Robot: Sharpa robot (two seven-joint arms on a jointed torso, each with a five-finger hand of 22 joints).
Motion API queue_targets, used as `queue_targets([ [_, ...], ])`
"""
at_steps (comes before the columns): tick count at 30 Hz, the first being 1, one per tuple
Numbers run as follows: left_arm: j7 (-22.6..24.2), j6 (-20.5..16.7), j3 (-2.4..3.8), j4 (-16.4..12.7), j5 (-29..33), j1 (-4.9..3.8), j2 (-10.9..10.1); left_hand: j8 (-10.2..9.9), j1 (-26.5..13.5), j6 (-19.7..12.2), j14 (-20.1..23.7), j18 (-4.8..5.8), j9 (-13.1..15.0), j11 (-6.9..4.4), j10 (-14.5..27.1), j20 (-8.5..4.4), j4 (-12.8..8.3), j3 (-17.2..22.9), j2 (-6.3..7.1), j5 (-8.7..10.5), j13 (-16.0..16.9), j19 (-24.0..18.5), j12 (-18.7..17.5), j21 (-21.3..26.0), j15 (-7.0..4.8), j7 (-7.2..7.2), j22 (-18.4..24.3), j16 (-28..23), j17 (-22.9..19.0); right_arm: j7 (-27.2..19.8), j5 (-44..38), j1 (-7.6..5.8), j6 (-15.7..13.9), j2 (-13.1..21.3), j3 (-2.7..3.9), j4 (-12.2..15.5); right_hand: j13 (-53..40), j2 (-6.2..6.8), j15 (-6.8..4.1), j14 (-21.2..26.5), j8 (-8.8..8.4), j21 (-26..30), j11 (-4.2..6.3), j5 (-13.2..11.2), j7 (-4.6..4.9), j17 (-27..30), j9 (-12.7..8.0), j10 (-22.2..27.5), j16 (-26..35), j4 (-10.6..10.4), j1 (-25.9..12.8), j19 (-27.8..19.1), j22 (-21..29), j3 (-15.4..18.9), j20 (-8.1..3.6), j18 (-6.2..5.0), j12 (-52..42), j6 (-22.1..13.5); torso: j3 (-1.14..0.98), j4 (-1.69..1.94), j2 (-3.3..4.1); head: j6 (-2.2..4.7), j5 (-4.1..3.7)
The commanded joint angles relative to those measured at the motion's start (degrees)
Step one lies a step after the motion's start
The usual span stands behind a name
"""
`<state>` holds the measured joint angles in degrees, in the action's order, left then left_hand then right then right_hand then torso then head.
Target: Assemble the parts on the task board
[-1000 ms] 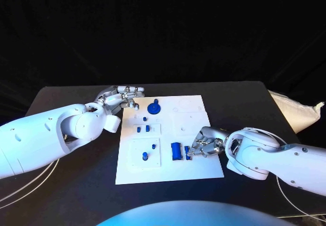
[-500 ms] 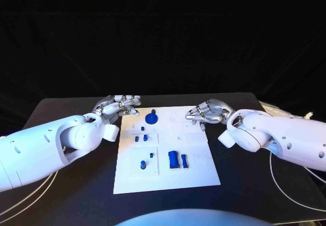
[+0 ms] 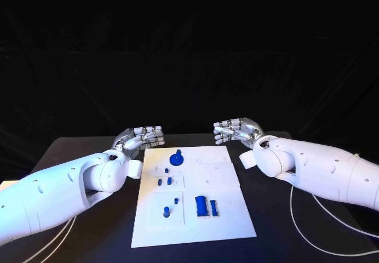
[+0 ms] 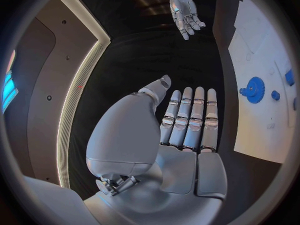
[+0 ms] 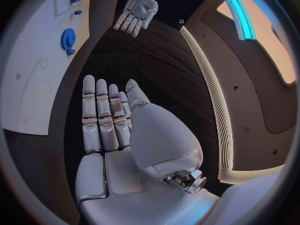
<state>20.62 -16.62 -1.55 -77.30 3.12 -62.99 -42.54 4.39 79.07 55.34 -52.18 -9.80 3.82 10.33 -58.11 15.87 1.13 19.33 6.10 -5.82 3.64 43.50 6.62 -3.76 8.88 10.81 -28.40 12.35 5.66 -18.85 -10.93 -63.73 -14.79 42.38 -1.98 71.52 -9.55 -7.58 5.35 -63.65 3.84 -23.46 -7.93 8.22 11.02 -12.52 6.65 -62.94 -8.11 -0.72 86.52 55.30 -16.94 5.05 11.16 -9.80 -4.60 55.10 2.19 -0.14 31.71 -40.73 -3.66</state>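
My fingers point(image 4: 187, 120) on my left hand point(image 3: 141, 138) lie straight, side by side, holding nothing; my right hand point(image 3: 235, 130) is the same, flat and bare. Both hands hang above the table's far edge, one either side of the task board's point(image 3: 229, 219) far end, touching nothing. The task board is a white plate, lengthwise on the black table point(image 3: 95, 230). On it lie the small blue parts: a round gear point(image 3: 177, 159) at the far end, small pegs point(image 3: 164, 181) mid-board, two blocks lying flat nearer me.
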Motion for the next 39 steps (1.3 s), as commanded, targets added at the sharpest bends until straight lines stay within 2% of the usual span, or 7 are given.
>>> queue_targets([
  [1, 3.2, -1.9, 0.07, 0.9, 0.7, 0.27, 0.8, -0.4, 0.3, -0.2, -0.2, -0.76, -0.1, -0.02, 0.3, 0.04, -0.1, -0.4, -0.27, -0.31, -0.1, -0.4, -0.3, 0.1, 0.45, -0.18, 1.1, -1.1, -0.5, -4.7, 6.1, 0.72, 4.2, -1.1, 0.11, -1.6, 2.4, -0.45, -0.44, -2.9, -0.25, 1.5, 0.28, 0.2, 0.02, 1.2, -0.7, -0.8, 0.7, 1.0, -1.2, 1.4, 1.3, -0.9, -0.36, -0.62, 0.3, 0.5, -0.31, 0.07, -1.1, 0.45, 0.22],
  [4, 3.3, -2.2, 0.08, 1.3, 0.7, 0.42, 1.1, -0.4, 0.4, -0.2, -0.4, -0.76, -0.1, -0.09, 0.3, 0.07, -0.1, -0.5, -0.41, -0.33, -0.1, -0.4, -0.5, 0.1, 0.45, 0.03, 1.6, -1.5, -0.7, -5.1, 6.2, 1.17, 4.8, -1.9, 0.18, -2.5, 3.7, -0.48, -0.6, -4.4, -0.19, 2.3, 0.26, 0.1, -0.15, 2.0, -1.1, -1.4, 1.2, 1.8, -2.0, 2.5, 2.2, -1.5, -0.59, -0.74, 0.2, 1.0, -0.51, 0.05, -0.84, 1.04, 0.38],
  [5, 0.9, -0.9, 0.02, 1.1, 0.2, 0.34, 0.9, -4.4, -23.7, -16.6, 15.5, 2.94, -3.8, -3.1, 17.4, -4.69, -1.1, -5.9, -1.83, 1.75, -3.6, -13.1, -2.1, 3.8, -2.56, -3.24, 9.5, -4.5, -5.7, -1.8, 2.9, 0.91, 1.3, -1.4, 0.11, -1.9, 5.2, 1.91, -5.35, 16.3, -3.84, 8.5, 2.52, -2.5, -3.36, 5.0, -6.6, 18.2, 3.1, 0.7, -26.9, -15.1, 6.4, -5.0, -3.71, 2.96, 4.6, -16.0, -0.21, 0.06, -0.65, 0.45, 0.16],
  [19, 5.2, -14.6, 0.81, -6.0, -1.5, 1.63, -0.7, -4.4, -47.4, -33.3, 31.2, 5.05, -3.8, -6.21, 35.0, -9.5, -1.1, -11.8, -6.1, 5.82, -3.6, -26.3, -6.6, 3.8, -8.88, -6.47, 17.7, -8.0, -5.7, -5.9, 6.5, 2.11, -12.4, 0.3, 0.95, 7.3, 9.5, 7.58, -5.35, 36.5, -3.84, 15.0, 7.93, -8.2, -6.68, 8.3, -6.6, 37.2, 8.1, 0.7, -52.7, -32.2, 11.0, -5.0, -6.91, 4.91, 4.6, -32.7, -1.97, 0.13, -0.54, 5.7, 3.27],
  [20, 5.7, -16.3, 0.9, -6.9, -1.7, 1.78, -0.9, -4.4, -48.6, -34.2, 32.0, 5.12, -3.8, -10.33, 35.9, -9.74, -1.1, -12.1, -6.1, 5.82, -3.6, -27.0, -6.6, 3.8, -8.88, -6.65, 18.1, -8.2, -5.7, -6.4, 7.0, 2.26, -14.2, 0.5, 1.06, 8.4, 9.5, 7.58, -5.35, 37.5, -3.84, 15.3, 7.93, -8.2, -6.85, 8.5, -6.6, 38.2, 8.1, 0.7, -54.0, -33.1, 11.3, -5.0, -7.08, 5.19, 4.6, -33.6, -2.05, 0.13, -0.54, 5.94, 3.42],
  [21, 6.2, -17.8, 0.99, -7.7, -1.9, 1.93, -1.1, -4.4, -49.8, -35.0, 32.8, 5.12, -3.8, -10.33, 36.8, -9.99, -1.1, -12.4, -6.1, 5.82, -3.6, -27.6, -6.6, 3.8, -8.88, -10.81, 18.5, -12.3, -5.7, -7.0, 7.5, 2.42, -16.0, 0.7, 1.17, 9.6, 9.5, 7.58, -5.35, 38.5, -3.84, 15.6, 7.93, -8.2, -11.02, 12.5, -6.6, 39.1, 8.1, 0.7, -55.3, -34.0, 11.5, -5.0, -11.16, 5.19, 4.6, -34.4, -2.11, 0.13, -0.53, 6.13, 3.53],
  [39, 9.2, -27.5, 1.55, -12.7, -3.1, 2.83, -2.1, -4.4, -65.2, -45.7, 43.1, 9.8, -3.8, -10.33, 48.0, -15.87, -1.1, -19.3, -6.1, 5.82, -3.6, -35.9, -6.6, 3.8, -8.88, -10.81, 23.7, -12.3, -5.7, -10.9, 10.9, 3.57, -29.3, 2.3, 1.98, 18.4, 9.5, 7.58, -5.35, 51.8, -3.84, 23.5, 7.93, -8.2, -11.02, 12.5, -6.6, 51.7, 8.1, 0.7, -71.7, -45.2, 16.9, -5.0, -11.16, 9.8, 4.6, -45.3, -2.19, 0.14, -0.53, 6.35, 3.66],
])
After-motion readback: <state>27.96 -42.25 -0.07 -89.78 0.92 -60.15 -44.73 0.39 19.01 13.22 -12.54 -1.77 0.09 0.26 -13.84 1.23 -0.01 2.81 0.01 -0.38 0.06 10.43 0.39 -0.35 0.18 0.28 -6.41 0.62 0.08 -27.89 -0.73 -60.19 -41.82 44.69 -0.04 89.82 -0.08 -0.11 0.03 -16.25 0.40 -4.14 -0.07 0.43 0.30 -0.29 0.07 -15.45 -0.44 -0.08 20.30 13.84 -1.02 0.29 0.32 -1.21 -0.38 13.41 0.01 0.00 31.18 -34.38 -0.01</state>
